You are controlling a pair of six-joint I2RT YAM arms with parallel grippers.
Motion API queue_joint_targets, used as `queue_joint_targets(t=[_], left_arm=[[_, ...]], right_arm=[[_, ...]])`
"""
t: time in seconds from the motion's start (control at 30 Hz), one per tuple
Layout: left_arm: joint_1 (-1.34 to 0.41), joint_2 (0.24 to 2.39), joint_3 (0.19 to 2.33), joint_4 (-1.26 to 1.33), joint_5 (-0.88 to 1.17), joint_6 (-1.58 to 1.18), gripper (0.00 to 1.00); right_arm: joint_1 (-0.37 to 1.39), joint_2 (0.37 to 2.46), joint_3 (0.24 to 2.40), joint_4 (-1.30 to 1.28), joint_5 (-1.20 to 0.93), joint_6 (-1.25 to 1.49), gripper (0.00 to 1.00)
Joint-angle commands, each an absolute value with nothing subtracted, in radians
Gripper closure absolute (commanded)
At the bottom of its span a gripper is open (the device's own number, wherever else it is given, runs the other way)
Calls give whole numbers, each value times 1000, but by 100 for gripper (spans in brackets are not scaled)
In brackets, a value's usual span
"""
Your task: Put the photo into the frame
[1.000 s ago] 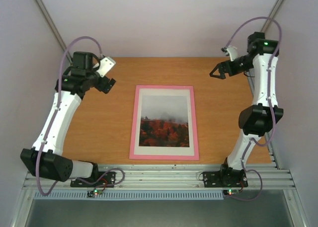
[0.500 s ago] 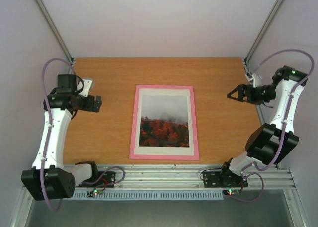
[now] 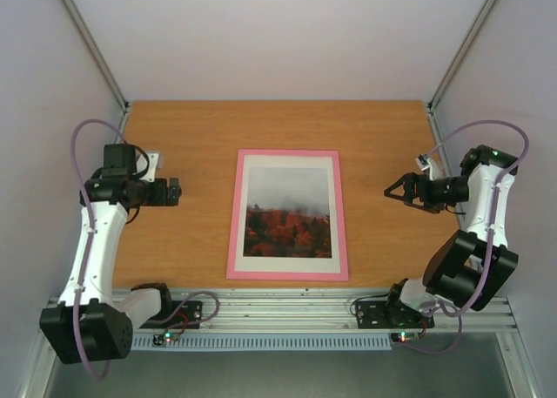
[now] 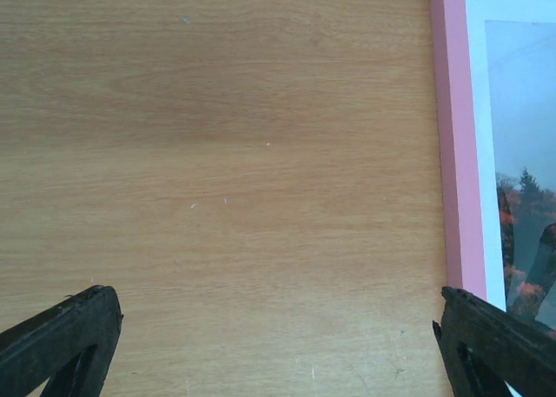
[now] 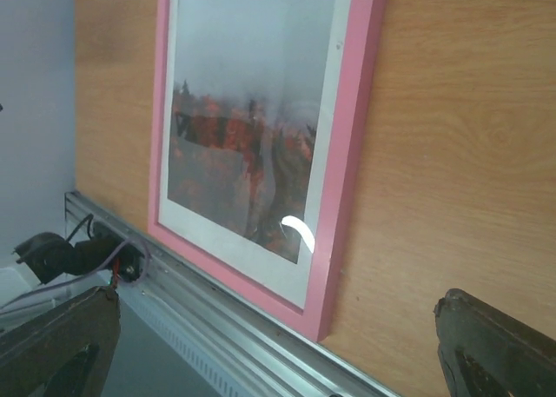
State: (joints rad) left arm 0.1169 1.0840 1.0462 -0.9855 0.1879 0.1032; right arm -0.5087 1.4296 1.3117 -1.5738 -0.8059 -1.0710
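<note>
The frame [image 3: 287,156] with its narrow pink rim lies flat, face up, in the middle of the table. The photo [image 3: 288,211], grey sky over red-orange trees, sits inside it behind the pane, bordered by a white mat. My left gripper [image 3: 175,191] is open and empty, left of the frame. My right gripper [image 3: 393,192] is open and empty, right of the frame. The frame's left rim [image 4: 456,154] and the photo [image 4: 526,154] show at the right of the left wrist view. The right wrist view shows the frame [image 5: 352,154] and photo [image 5: 252,128] from the side.
The wooden table [image 3: 191,137] has grey walls behind and at both sides. An aluminium rail [image 3: 278,306] with the arm bases runs along the near edge. It also shows in the right wrist view [image 5: 226,336].
Both arms have drawn back from the far part of the table and lowered to the sides. The right gripper has moved a little back towards the frame. The frame and photo have not moved.
</note>
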Motion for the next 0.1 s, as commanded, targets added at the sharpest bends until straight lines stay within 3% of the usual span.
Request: queue_joint_targets(t=[0.0,0.07], left_arm=[[126,1061,1051,-945,175,63,1],[129,1060,1057,-944,169,61,1]], right_arm=[[-511,1417,1319,-1546,-844,-1034,1],[-511,1420,1327,-1549,-844,-1028,1]])
